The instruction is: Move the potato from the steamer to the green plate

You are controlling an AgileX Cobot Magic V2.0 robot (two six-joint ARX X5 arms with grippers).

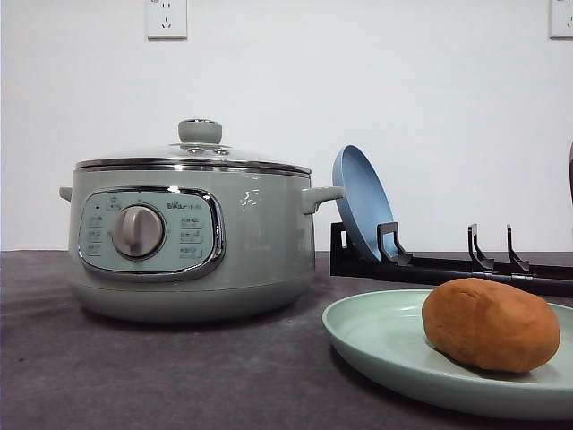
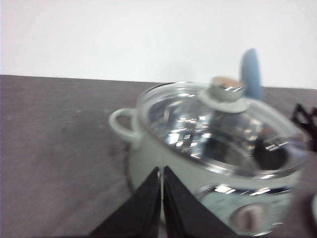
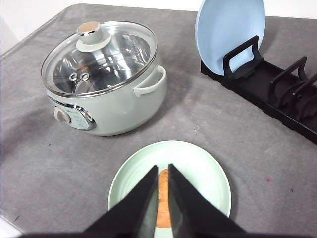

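Note:
The potato [image 1: 491, 324], orange-brown and oval, lies on the green plate [image 1: 376, 336] at the front right. The sage-green steamer [image 1: 188, 237] stands to the left with its glass lid on. In the right wrist view my right gripper [image 3: 163, 167] hangs high above the green plate [image 3: 198, 163], its fingers drawn to a narrow slit and holding nothing. A strip of the potato [image 3: 162, 213] shows through that slit. My left gripper [image 2: 161, 168] is shut and empty, hovering in front of the steamer [image 2: 213, 144].
A blue plate [image 1: 358, 202] stands upright in a black dish rack [image 1: 466, 269] behind the green plate. The grey table cloth runs to a rounded edge beside the steamer [image 3: 106, 74]. A white wall closes the back.

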